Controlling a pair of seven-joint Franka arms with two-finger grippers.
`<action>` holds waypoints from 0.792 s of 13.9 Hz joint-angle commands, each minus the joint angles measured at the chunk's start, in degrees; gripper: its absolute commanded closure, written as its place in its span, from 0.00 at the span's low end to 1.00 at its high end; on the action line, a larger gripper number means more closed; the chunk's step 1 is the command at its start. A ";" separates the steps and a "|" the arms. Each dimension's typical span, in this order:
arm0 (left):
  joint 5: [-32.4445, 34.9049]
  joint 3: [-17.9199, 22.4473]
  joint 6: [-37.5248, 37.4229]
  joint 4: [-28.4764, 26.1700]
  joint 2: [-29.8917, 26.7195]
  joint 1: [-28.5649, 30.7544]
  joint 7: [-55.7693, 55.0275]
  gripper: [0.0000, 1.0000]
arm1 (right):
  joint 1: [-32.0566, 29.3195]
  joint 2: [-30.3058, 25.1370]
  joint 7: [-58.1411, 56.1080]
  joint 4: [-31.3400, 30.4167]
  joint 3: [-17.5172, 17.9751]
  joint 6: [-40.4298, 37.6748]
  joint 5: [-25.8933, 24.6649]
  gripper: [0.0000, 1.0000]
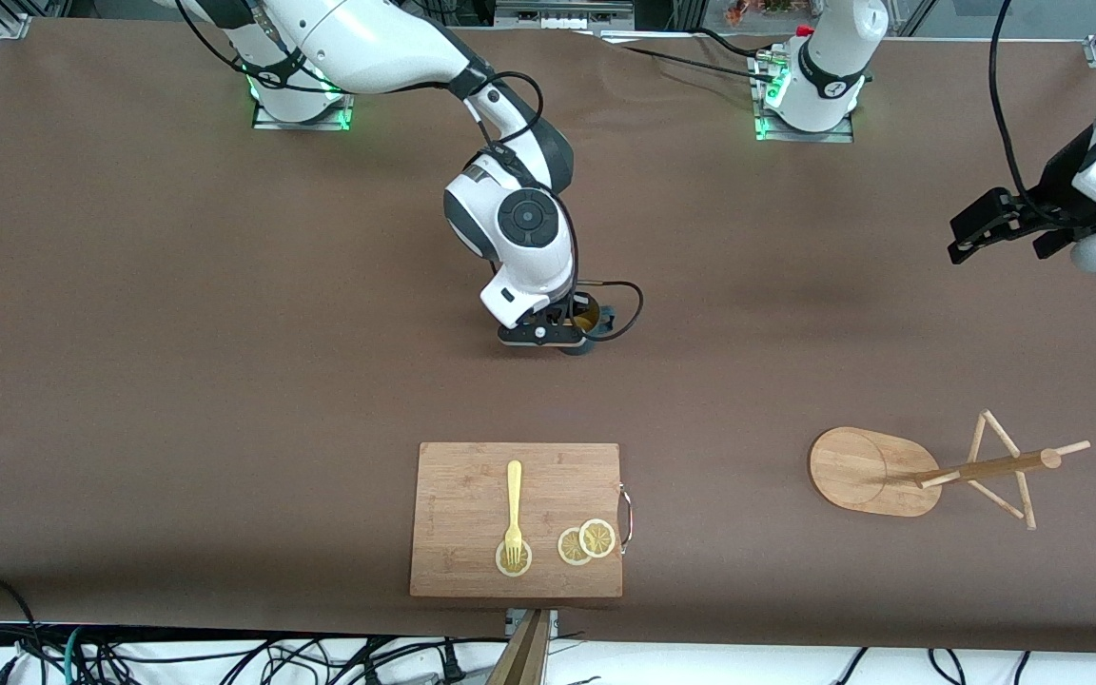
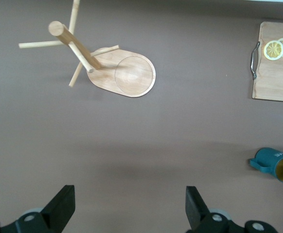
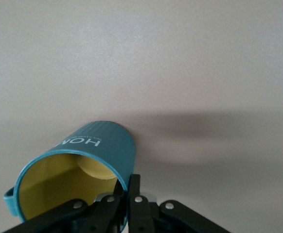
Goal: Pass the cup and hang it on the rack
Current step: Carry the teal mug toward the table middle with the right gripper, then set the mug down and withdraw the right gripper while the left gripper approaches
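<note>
The teal-blue cup (image 1: 594, 323) with a yellowish inside is in the middle of the table, mostly hidden under my right hand. My right gripper (image 1: 575, 328) is shut on the cup's rim; in the right wrist view one finger is inside the cup (image 3: 78, 170) and one outside, pinching the wall. The cup also shows in the left wrist view (image 2: 276, 164). The bamboo rack (image 1: 929, 468) stands near the front camera at the left arm's end; it also shows in the left wrist view (image 2: 110, 65). My left gripper (image 1: 971, 233) is open and empty, up over bare table.
A rectangular wooden cutting board (image 1: 518, 519) lies near the front edge, carrying a yellow fork (image 1: 514, 514) and lemon slices (image 1: 586, 542). A black cable (image 1: 624, 309) loops beside my right hand.
</note>
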 commanded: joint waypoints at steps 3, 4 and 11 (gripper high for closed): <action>-0.03 0.19 -1.12 0.38 6.23 -2.73 0.89 0.00 | 0.66 0.83 5.56 1.68 -0.58 1.32 -0.46 0.00; -0.12 0.45 -2.09 0.47 7.21 -3.00 1.06 0.00 | 0.31 0.22 5.39 1.68 -0.58 1.14 -0.46 0.00; -10.64 0.45 9.21 -8.20 7.48 -1.43 10.34 0.00 | -4.69 -12.07 4.42 1.68 -2.67 -12.62 -0.02 0.00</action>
